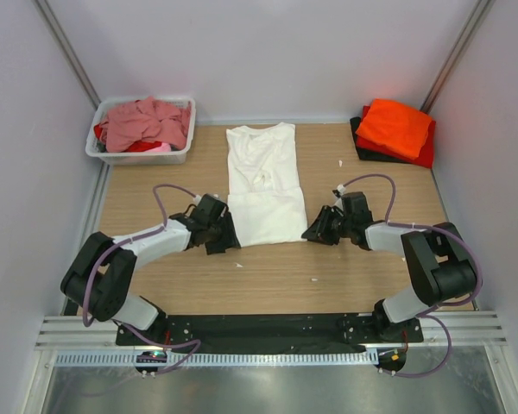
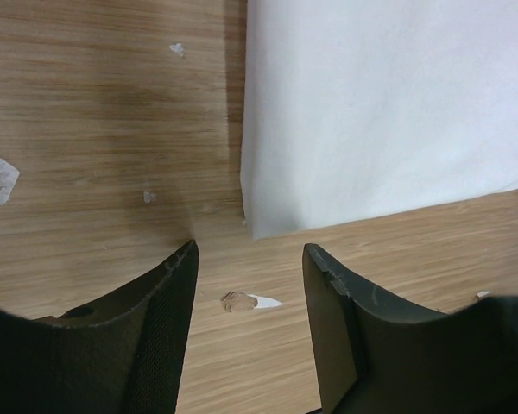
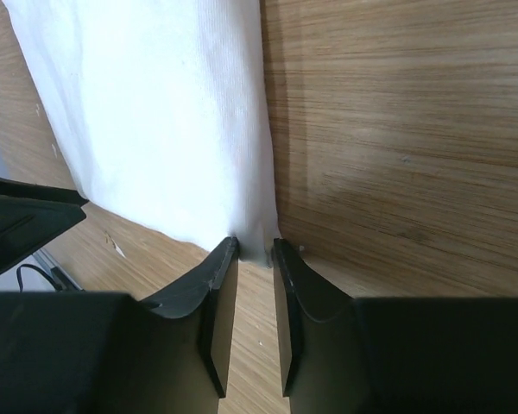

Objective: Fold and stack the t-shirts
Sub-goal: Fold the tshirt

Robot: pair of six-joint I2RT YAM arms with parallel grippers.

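You see the white t-shirt (image 1: 261, 185) lying flat in the middle of the wooden surface (image 1: 276, 276), with the collar at the far side. Its near part looks folded up over the body.

Your left gripper (image 2: 249, 248) stands low over the surface, just beside the near left corner of this shirt. Its jaws are apart and only bare wood shows between them; the corner lies a little ahead of the tips.

Your right gripper (image 3: 255, 246) is at the near right corner. Its jaws are near each other with a narrow gap, and the tip of the corner reaches in between them. Whether they really pinch the cloth, I cannot tell.

At the far right an orange t-shirt (image 1: 395, 125) lies folded on a red t-shirt (image 1: 426, 155) and a black t-shirt (image 1: 367, 148). At the far left a white plastic tub (image 1: 180, 157) holds a crumpled dusty-pink t-shirt (image 1: 147, 121). Small white scraps (image 2: 0, 177) lie on the wood.
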